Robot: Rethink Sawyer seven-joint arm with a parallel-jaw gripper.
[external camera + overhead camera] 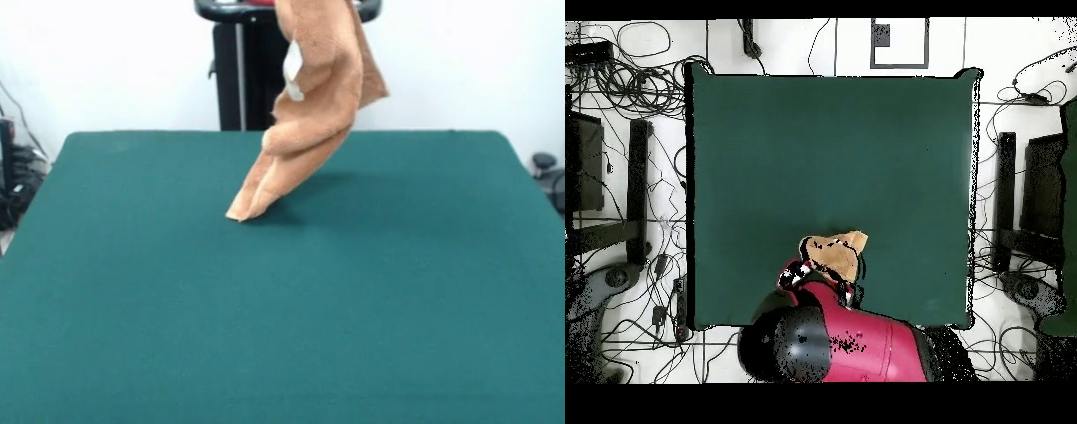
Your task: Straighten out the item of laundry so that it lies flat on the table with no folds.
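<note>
The light orange-tan towel [318,88] hangs bunched from above the top edge of the front view. Its small white label [293,71] shows on the left side. Only its lower tip [247,210] touches the dark green table [265,318], in the far middle. In the overhead view the towel [837,252] is a crumpled lump near the table's [825,140] bottom edge, right at the end of the red arm [855,345]. My gripper [808,271] is over the towel and holds it up. The fingers are hidden by the cloth and the arm.
The black pedestal [243,79] stands behind the table's far edge. Cables [635,80] and black stands [1020,200] lie on the floor around the table. Dark gear sits at the front view's left edge [13,177] and right edge [547,172].
</note>
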